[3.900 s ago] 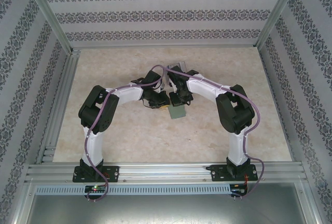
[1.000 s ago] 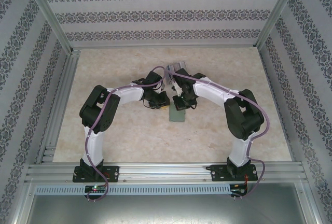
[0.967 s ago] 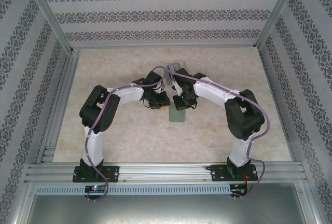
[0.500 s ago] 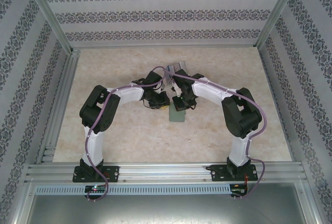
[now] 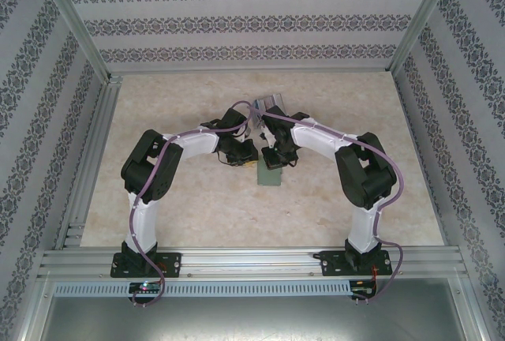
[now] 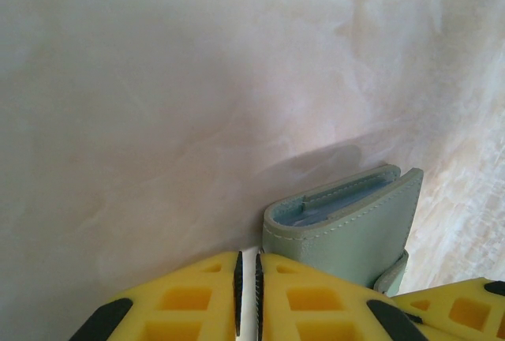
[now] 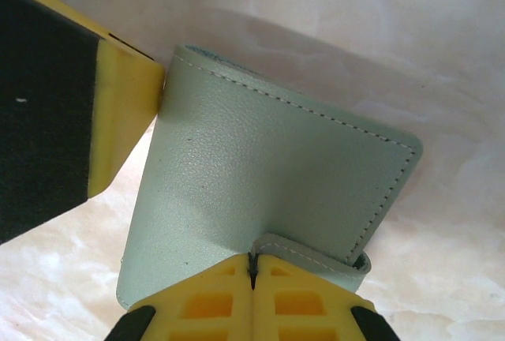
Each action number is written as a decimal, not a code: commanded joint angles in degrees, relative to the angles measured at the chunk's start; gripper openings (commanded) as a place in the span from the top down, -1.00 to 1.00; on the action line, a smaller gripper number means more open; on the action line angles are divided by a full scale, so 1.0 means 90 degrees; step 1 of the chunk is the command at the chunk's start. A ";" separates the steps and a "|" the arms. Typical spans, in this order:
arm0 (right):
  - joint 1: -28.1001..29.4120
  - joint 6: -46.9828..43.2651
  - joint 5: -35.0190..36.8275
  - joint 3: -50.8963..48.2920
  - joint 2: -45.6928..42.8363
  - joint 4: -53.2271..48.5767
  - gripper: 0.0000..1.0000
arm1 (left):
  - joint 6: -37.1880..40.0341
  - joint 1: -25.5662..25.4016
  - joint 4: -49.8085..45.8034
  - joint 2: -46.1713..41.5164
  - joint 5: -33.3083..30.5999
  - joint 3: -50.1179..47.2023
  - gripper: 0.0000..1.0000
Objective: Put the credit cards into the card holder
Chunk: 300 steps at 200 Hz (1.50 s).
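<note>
Room is what we have most of: the table [image 5: 181,207], pale and marbled, lies bare on every side of the work. Patterned walls [image 5: 252,21] and a metal rail [image 5: 87,167] along its left edge fence it in, all well apart from the middle. The left arm [image 5: 150,171] and right arm [image 5: 363,171] bend inward so that the 2 wrists meet at the table's centre. We judge this lets 1 steady while the other opens.

Between them lies the card holder [image 5: 269,174], grey-green and folded, cover up. Beyond the wrists sits a small silvery block that we take for the credit cards [image 5: 271,103], apart from the holder and not yet in it.

The right gripper [image 7: 252,266] has its jaws pressed together at the holder's near edge, where a thin flap curls out beside the fingertips. We judge the flap is pinched there, to peel the panels apart. The left gripper [image 6: 247,266] shows only a narrow slit with a pale sliver in it; card or bare table, we cannot tell. The side of 1 of its fingers [image 7: 126,112] touches the holder's rounded corner, likely as a stop against sliding.

The holder's other edges lie free with bare table around them, so a panel has room to swing. The cards sit behind both wrists, so reaching them probably means 1 arm must back out.
</note>
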 commanded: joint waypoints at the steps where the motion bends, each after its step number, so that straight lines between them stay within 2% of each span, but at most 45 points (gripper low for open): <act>1: 0.0026 0.0120 -0.0088 -0.0015 0.0297 -0.0016 0.92 | 0.0066 -0.0090 -0.0129 0.0109 -0.0029 0.0134 0.70; 85: 0.0024 0.0270 -0.0031 -0.0624 0.0663 0.0164 0.93 | 0.0090 -0.0095 -0.0069 -0.0031 -0.0144 0.0011 0.71; 108: 0.0030 0.0313 -0.0040 -0.0765 0.0402 0.0299 0.84 | 0.0138 -0.0037 0.0103 -0.0448 -0.0476 -0.0314 0.69; 114: 0.0032 0.0311 0.0001 -0.0734 0.0241 0.0273 0.77 | 0.0196 0.0003 0.0125 -0.0630 -0.0646 -0.0427 0.64; 148: 0.0011 0.0057 0.0738 -0.0313 -0.0725 0.0038 0.09 | 0.0480 0.0516 0.0252 -0.1895 -0.1699 -0.1293 0.33; 177: -0.0124 -0.0241 0.1289 -0.0246 -0.1463 0.0350 -0.15 | 0.0808 0.1156 0.0118 -0.3025 -0.2672 -0.1887 0.17; 184: -0.0153 -0.0323 0.1501 -0.0338 -0.1698 0.0496 -0.20 | 0.0893 0.1308 0.0117 -0.3315 -0.2990 -0.2067 0.06; 196: -0.0186 -0.0464 0.1980 -0.0637 -0.2182 0.0879 -0.30 | 0.1048 0.1564 0.0149 -0.3812 -0.3478 -0.2404 -0.10; 207: -0.0250 -0.0604 0.2444 -0.1052 -0.2697 0.1374 -0.40 | 0.1137 0.1778 0.0199 -0.4283 -0.4029 -0.2730 -0.33; 228: -0.0730 -0.0707 0.2734 -0.2266 -0.3749 0.2801 -0.54 | 0.1246 0.2294 0.0349 -0.5090 -0.4911 -0.3345 -0.59; 238: -0.1179 -0.0776 0.2507 -0.2970 -0.4238 0.3691 -0.64 | 0.1360 0.2521 0.0522 -0.5435 -0.5186 -0.3614 -0.63; 247: -0.1526 -0.0626 0.2762 -0.3667 -0.4662 0.4587 -0.73 | 0.1471 0.2723 0.0808 -0.5702 -0.5394 -0.3880 -0.70; 258: -0.1948 -0.0528 0.2970 -0.4544 -0.5089 0.5732 -0.96 | 0.1668 0.2936 0.1204 -0.5969 -0.5664 -0.4230 -0.75; 279: -0.2568 -0.0757 0.3184 -0.5817 -0.5379 0.7654 -0.96 | 0.2664 0.3203 0.2466 -0.6196 -0.5761 -0.5008 -0.78; 300: -0.2793 -0.0952 0.3607 -0.5983 -0.5037 0.7844 -0.97 | 0.3654 0.3258 0.3864 -0.6114 -0.5889 -0.5761 -0.77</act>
